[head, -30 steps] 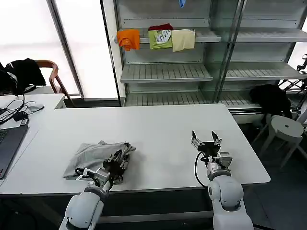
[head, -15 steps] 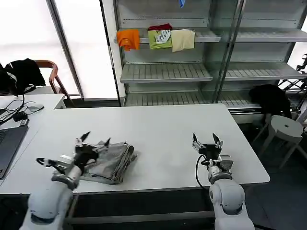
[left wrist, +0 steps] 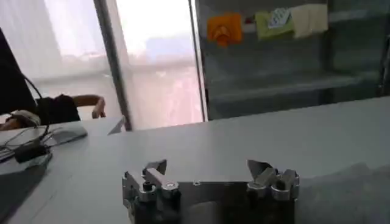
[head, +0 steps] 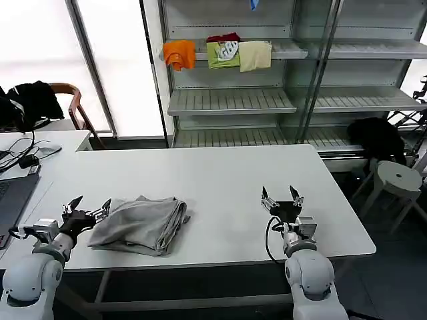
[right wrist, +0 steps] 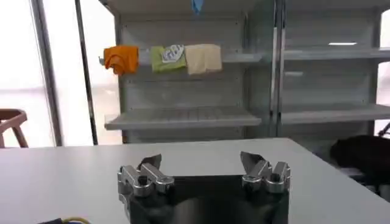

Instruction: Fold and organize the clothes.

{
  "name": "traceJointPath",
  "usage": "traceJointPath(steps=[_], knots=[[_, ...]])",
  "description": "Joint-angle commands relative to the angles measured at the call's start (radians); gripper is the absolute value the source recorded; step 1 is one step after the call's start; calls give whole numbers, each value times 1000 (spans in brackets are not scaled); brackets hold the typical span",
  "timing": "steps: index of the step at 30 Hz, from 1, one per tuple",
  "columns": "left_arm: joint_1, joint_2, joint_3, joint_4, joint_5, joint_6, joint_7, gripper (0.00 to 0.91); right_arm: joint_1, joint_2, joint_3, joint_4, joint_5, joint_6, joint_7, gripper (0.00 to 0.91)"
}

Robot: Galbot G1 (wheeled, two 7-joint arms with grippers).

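Grey folded shirt lies beside the wide-open, empty left end effector.

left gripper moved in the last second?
Yes. The left gripper went from on top of the grey shirt to its laptop side, jaws open.

Soft, matt grey cloth, the folded shirt lies creased just beside the left gripper, whose fingers look like dull dark metal on bright screw-headed knuckles. Under the right gripper, the white table looks smooth, faintly sheened.
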Motion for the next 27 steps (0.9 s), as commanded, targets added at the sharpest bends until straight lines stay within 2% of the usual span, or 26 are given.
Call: traceJointPath(steps=[1, 20, 23, 25, 26, 27], knots=[[8, -28, 12, 90, -28, -9, 5, 907, -8, 2, -2, 6, -4, 0, 1, 907], [29, -59, 45, 92, -19, 8, 7, 907, -17, 10, 11, 2, 8, 2, 12, 907], [26, -62, 43, 97, -43, 20, 9, 796, -18, 11, 12, 1, 7, 3, 13, 907], [24, -63, 42, 101, -64, 27, 10, 484, -19, 10, 14, 1, 8, 5, 14, 907], [23, -63, 41, 102, -72, 28, 10, 413, -19, 10, 16, 0, 7, 5, 14, 907], [23, -63, 41, 103, -86, 30, 11, 191, -19, 10, 17, 0, 8, 5, 15, 907]])
